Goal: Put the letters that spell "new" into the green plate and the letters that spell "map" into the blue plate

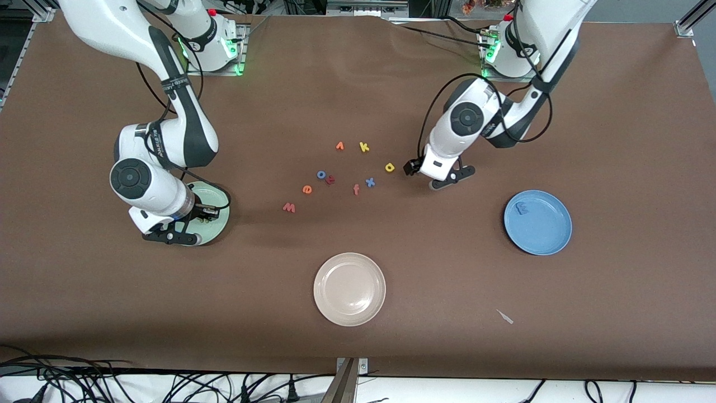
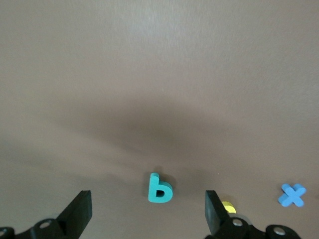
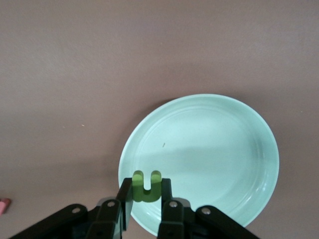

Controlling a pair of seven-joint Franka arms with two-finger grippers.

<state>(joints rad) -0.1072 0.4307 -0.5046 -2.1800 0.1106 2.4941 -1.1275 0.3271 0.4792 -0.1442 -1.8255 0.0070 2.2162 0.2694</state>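
Note:
My right gripper is shut on the green "n" and holds it over the rim of the green plate; in the front view that gripper hangs over the plate at the right arm's end. My left gripper stands open and low over the table, with the teal "p" lying between its fingers, untouched. The yellow "a" lies beside that gripper. The blue "m" lies in the blue plate. The orange "e" and red "w" lie on the table.
Loose letters lie mid-table: an orange "v", yellow "k", blue "o", salmon "f" and blue "x". A beige-white plate sits nearer the front camera. A pale scrap lies near the blue plate.

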